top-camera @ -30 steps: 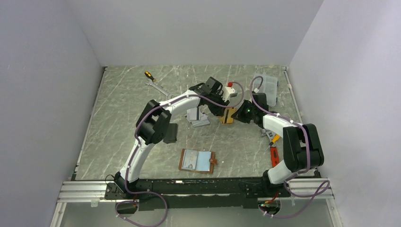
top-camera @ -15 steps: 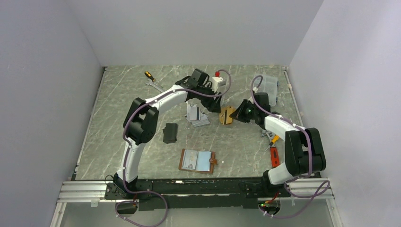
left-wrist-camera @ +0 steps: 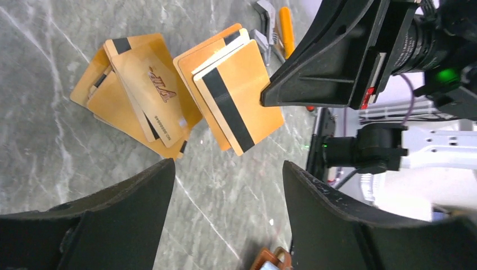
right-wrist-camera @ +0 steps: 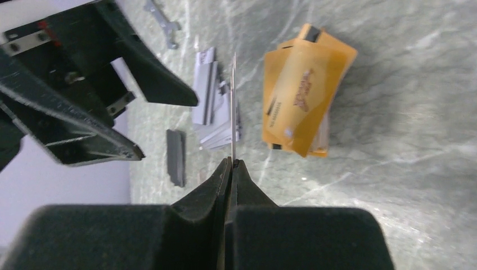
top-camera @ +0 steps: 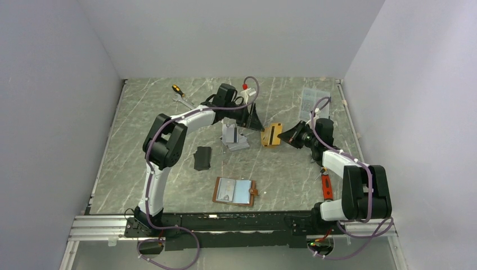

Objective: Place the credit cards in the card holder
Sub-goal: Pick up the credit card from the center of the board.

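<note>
Several gold credit cards (left-wrist-camera: 135,90) lie fanned on the table, also seen in the right wrist view (right-wrist-camera: 304,107). My right gripper (right-wrist-camera: 232,162) is shut on a small stack of gold credit cards (left-wrist-camera: 236,95), edge-on in its own view (right-wrist-camera: 233,107), just right of the pile (top-camera: 271,135). My left gripper (left-wrist-camera: 228,166) is open and holds nothing; it hovers beyond the silver-grey cards (top-camera: 233,138), left of the gold ones. The card holder (top-camera: 235,191) lies open near the front edge, its clear sleeves up.
A black pouch (top-camera: 202,157) lies left of the silver cards. A screwdriver (top-camera: 178,89) and a wrench (top-camera: 185,101) sit at the back left, a clear plastic box (top-camera: 313,97) at the back right, and a red-handled tool (top-camera: 326,185) beside the right arm.
My left gripper has opened and risen, staying close beside the gold cards. My right gripper, still shut on its cards, has risen slightly.
</note>
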{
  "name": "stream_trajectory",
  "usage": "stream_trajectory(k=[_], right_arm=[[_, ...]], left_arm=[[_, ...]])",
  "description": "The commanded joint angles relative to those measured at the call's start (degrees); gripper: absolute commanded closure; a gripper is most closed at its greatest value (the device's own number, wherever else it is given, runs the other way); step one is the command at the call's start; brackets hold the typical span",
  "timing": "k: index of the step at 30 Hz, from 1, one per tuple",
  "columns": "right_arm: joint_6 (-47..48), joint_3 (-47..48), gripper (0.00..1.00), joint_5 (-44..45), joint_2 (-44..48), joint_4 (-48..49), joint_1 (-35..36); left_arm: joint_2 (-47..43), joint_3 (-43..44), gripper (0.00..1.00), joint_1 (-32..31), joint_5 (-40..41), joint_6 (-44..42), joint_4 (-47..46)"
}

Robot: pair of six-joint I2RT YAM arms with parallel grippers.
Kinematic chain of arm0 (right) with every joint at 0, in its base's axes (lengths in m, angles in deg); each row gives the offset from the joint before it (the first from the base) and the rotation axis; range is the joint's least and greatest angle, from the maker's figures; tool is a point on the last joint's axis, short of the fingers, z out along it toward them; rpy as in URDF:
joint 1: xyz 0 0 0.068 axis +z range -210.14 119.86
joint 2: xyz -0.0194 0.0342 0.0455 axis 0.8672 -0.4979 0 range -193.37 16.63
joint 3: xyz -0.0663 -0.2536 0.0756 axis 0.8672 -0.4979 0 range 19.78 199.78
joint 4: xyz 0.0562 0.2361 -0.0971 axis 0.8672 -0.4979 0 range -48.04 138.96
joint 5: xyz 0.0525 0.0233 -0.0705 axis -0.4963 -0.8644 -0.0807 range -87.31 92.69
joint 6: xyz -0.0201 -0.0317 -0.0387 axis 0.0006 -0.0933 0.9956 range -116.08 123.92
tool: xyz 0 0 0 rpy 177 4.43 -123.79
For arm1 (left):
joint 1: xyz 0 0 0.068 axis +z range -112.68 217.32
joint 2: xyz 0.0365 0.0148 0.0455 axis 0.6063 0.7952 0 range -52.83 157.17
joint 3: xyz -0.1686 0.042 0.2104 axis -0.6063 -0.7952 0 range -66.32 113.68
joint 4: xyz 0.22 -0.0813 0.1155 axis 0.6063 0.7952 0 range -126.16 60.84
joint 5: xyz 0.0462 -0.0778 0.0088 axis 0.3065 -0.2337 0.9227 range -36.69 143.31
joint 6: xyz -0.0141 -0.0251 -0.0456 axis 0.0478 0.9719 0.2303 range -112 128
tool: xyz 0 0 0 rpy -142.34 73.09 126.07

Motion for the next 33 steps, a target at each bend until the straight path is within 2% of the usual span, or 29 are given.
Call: stream_trajectory(k=[1,12,17,21,26,33], right_arm=[[-5.03,-1.04,1.0,-6.99,2.48,12.29,-0.38],[-11.79,-2.46,1.0,-11.18,1.26,20.32,-1.87],[-13.52,-2.62,1.0,-12.13,0.44,22.41,-1.64],[-10.79,-0.94,1.0,-11.39,0.42,18.17,-0.99],[-5.32,1.32,1.0,-9.24,0.41,10.0,1.84],[-0.45,1.3,1.0,-8.35,0.34,3.74,2.31]], left_arm=[[-0.19,-1.68,0.23,0.02,-6.07,10.51,-10.78],[1.24,-7.3,0.29,-0.44,-10.24,26.11,-29.07],[2.11,-7.32,0.33,-1.1,-11.04,28.71,-32.71],[2.68,-8.01,0.39,-1.4,-12.1,34.6,-40.07],[2.65,-7.8,0.51,-1.26,-13.33,37.51,-44.17],[2.65,-7.55,0.56,-0.94,-14.75,40.45,-48.98]])
